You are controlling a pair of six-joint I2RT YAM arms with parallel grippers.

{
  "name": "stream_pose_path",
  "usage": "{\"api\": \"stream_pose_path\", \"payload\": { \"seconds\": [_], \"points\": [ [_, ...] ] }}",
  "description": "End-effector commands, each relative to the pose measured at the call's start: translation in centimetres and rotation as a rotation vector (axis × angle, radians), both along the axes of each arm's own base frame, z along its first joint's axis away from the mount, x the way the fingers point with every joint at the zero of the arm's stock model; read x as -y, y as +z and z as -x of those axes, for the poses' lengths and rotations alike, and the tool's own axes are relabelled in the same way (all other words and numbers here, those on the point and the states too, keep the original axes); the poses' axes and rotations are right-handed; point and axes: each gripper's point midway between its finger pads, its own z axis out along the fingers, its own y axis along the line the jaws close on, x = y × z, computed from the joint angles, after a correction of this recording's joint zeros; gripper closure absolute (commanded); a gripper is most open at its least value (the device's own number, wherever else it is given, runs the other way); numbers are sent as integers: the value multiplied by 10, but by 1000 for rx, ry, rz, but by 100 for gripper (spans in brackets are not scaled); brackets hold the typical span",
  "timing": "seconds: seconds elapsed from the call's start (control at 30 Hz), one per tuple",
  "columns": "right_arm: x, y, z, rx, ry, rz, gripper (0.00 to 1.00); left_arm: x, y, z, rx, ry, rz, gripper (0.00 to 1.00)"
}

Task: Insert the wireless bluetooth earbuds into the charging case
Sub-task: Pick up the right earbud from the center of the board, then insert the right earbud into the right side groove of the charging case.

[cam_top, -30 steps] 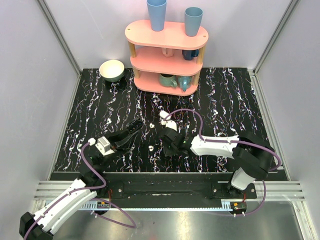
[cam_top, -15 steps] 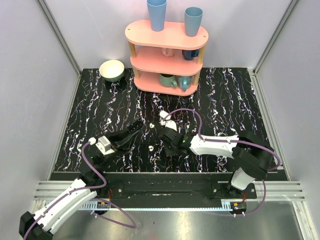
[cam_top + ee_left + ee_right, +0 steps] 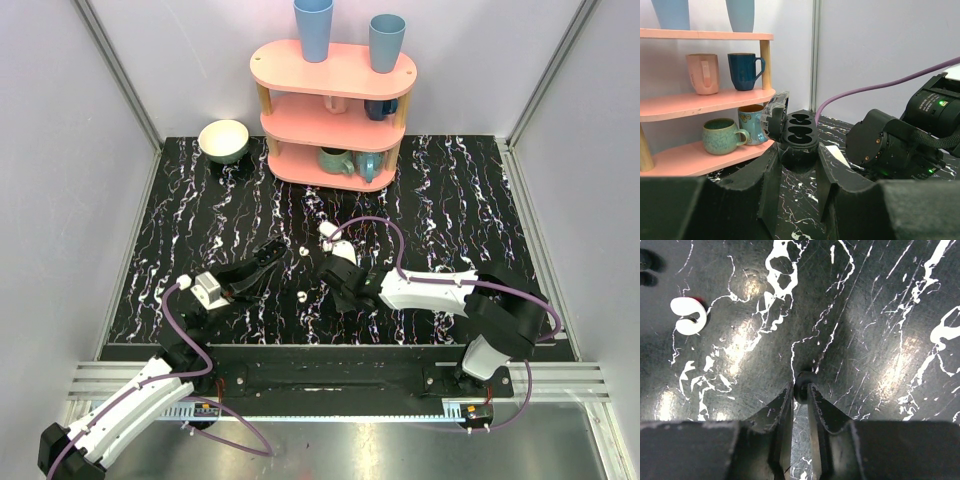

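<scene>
My left gripper (image 3: 268, 257) is shut on the charging case (image 3: 799, 131). The case looks black here, its lid (image 3: 775, 114) stands open, and both sockets are empty. In the left wrist view the gripper (image 3: 796, 156) holds it by its lower body. Two tiny white buds lie on the black marbled table, one (image 3: 302, 252) by the left fingertips and one (image 3: 301, 296) nearer the front. The right wrist view shows a white curled bud (image 3: 688, 316) on the table to the upper left. My right gripper (image 3: 801, 390) is shut on a small black round piece (image 3: 803, 380); in the top view the gripper (image 3: 328, 268) is low over the table.
A pink three-tier shelf (image 3: 335, 70) with blue cups and mugs stands at the back. A cream bowl (image 3: 224, 140) sits at the back left. A small white object (image 3: 327, 232) lies just behind the right gripper. The right arm's body (image 3: 895, 145) is close to the case.
My right gripper has hardly moved and stays low over the table. The left arm and the case have not moved.
</scene>
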Motion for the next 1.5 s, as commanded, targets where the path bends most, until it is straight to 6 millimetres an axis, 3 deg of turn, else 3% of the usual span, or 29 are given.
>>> {"api": "stream_pose_path", "payload": {
  "seconds": [0.0,0.37,0.67,0.83,0.87,0.9,0.97,1.0,1.07,1.1,1.27,1.47],
  "points": [
    [4,3,-7,29,-18,27,78,-4,3,0,16,12,38,100],
    [10,12,-12,70,-12,47,86,-4,2,0,14,11,35,100],
    [8,52,-16,166,65,-27,87,-4,3,1,15,10,38,100],
    [7,84,-15,246,141,-105,88,-3,3,2,17,1,38,100],
    [10,89,-17,266,139,-113,94,-3,3,2,16,0,39,100],
    [9,111,-19,330,137,-173,97,-3,3,2,16,0,39,100],
    [20,118,-20,395,153,-181,100,-1,2,3,16,-9,36,100],
    [22,143,-22,471,141,-248,100,-1,2,3,16,-9,34,100],
    [30,152,-20,535,178,-256,100,0,2,4,15,-16,34,100],
    [31,173,-17,588,190,-312,100,-1,2,4,16,-13,33,100],
    [39,203,-9,699,291,-329,100,2,4,5,26,-31,29,100],
    [29,229,17,794,562,-354,100,17,1,11,31,-106,-24,100]
  ]
}}
